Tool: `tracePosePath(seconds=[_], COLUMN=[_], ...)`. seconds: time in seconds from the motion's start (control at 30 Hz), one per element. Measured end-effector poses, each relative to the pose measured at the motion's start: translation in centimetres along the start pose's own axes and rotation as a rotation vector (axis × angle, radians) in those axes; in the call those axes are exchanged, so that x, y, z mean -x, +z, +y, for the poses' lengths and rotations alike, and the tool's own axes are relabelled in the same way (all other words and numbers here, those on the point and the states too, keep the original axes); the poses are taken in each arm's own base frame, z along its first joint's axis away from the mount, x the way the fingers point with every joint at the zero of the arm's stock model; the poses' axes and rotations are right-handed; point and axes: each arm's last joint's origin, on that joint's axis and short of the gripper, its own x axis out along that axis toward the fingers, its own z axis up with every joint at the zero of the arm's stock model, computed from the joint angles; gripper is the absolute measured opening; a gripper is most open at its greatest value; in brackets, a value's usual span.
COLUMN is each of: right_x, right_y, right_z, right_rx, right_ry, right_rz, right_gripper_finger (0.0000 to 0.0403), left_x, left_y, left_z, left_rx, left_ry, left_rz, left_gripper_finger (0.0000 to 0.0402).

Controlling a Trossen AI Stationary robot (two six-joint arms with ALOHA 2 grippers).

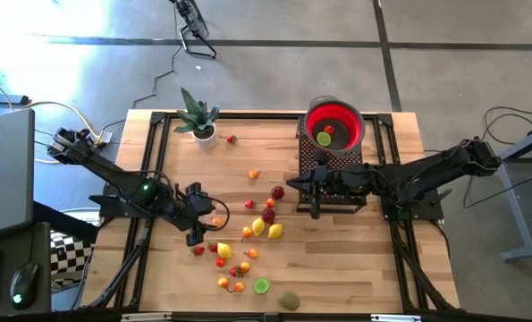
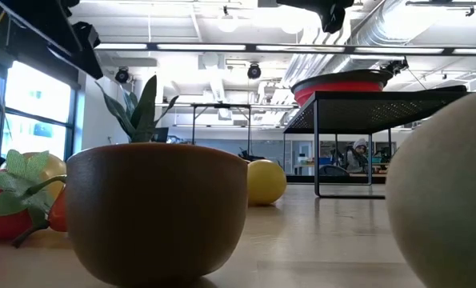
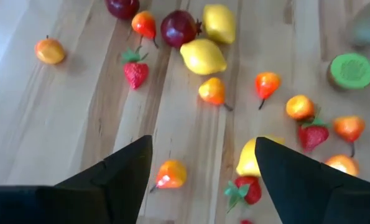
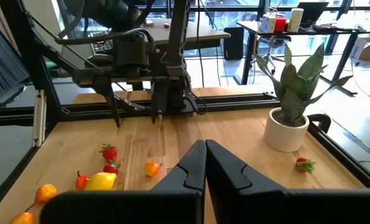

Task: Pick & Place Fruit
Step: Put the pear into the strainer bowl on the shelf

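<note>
**Toy fruit scattered mid-table, left gripper spread above it**

Although a few pieces lie apart, most of the fruit [image 1: 248, 241] sits in a loose scatter on the wooden table [image 1: 355, 268] between the two arms: small glossy toys, among them three yellow lemons [image 3: 203, 56], red strawberries [image 3: 135, 71], a dark red round piece [image 3: 177, 28], orange pear-like pieces with stems [image 3: 267, 83] and a green cut half [image 3: 351, 70].

The red bowl [image 1: 334, 122] stands on a black mesh stand [image 1: 330, 174] at the far side; inside it lie a green piece and a red one.

The left gripper [image 1: 205, 222] hangs over the near-left edge of the scatter with its fingers [image 3: 119, 177] spread wide and nothing between them; an orange piece [image 3: 170, 173] lies on the table in the gap. The right gripper [image 1: 317, 190] waits beside the stand, fingers pressed together and empty.

A potted spiky plant [image 1: 197, 118] stands at the far-left part of the table, a lone strawberry [image 1: 232, 139] just beside it.
</note>
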Motion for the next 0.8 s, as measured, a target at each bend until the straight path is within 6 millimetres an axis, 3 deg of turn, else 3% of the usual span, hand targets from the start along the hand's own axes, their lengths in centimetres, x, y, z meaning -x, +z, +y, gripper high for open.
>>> tracePosePath(seconds=[0.27, 0.8], right_x=[0.0, 0.0], right_y=[0.0, 0.0], right_z=[0.0, 0.0], right_rx=[0.002, 0.000], right_ry=[0.001, 0.001], right_rz=[0.000, 0.000], right_gripper_finger=[0.0003, 0.0002], left_x=[-0.5, -5.3], left_y=[-0.1, -3.1], left_z=[-0.1, -0.3], left_rx=[0.017, 0.024], left_ry=[0.022, 0.170], left_rz=[0.024, 0.239], left_gripper_finger=[0.0281, 0.0281])
